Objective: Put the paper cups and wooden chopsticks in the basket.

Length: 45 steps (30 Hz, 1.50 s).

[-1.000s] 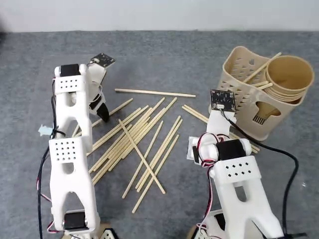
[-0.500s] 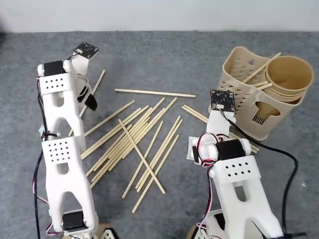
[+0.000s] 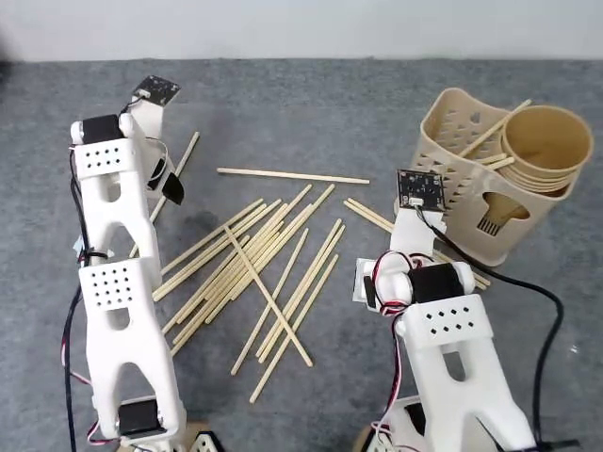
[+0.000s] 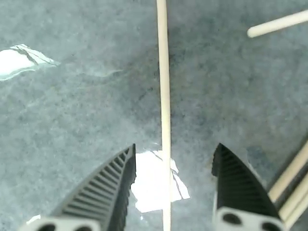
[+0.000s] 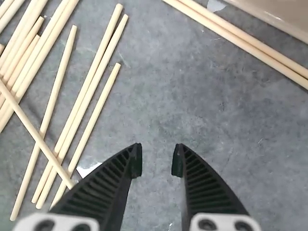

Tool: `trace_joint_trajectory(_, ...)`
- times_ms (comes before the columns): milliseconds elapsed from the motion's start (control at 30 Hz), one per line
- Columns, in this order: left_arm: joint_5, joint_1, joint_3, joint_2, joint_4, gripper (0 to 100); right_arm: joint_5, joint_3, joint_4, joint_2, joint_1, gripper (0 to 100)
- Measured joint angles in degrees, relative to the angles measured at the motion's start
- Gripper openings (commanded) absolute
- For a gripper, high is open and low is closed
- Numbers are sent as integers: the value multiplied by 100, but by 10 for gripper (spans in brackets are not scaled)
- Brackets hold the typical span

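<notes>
A grey, felt-like tabletop [image 3: 311,104] is filling the high view, with a pale wall running along its 12 o'clock edge. One beige plastic basket [image 3: 452,202] is standing at 2 o'clock. One nested stack of paper cups [image 3: 551,141] is sitting inside it, showing several rims too close together to count. About three wooden chopsticks [image 3: 495,127] are leaning in the basket beside the stack.

Roughly two dozen more chopsticks are lying loose on the tabletop. Most are crossing in a pile [image 3: 254,264] at the centre, too overlapped for an exact count. One long chopstick [image 3: 292,175] is lying alone at 12 o'clock of the pile, and a pair [image 3: 372,215] is lying at 3 o'clock of it, running toward the basket's foot.

Two arms are standing at 6 o'clock. The left arm [image 3: 113,235] is stretching toward 10 o'clock, where a single chopstick [image 4: 163,96] is lying flat. The left jaws are standing part open on either side of that chopstick, which is running down the middle of the gap without touching them. The right arm [image 3: 438,320] is sitting at 5 o'clock. The right jaws are standing slightly parted over bare tabletop between the pile and the pair, holding nothing.
</notes>
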Motion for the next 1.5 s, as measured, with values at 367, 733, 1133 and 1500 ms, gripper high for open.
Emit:
trace_joint_trajectory(367, -211, 0, 378, 0, 79, 199, 0, 0, 0, 0, 18, 121)
trace_joint_trajectory(733, -308, 79, 484, 0, 114, 199, 0, 0, 0, 0, 35, 121)
trace_joint_trajectory(1133, -519, 607, 3121, -1767, 114, 199, 0, 0, 0, 0, 35, 121)
trace_joint_trajectory(1500, -765, 1116, 4905, -2637, -97, 197, 0, 0, 0, 0, 35, 121)
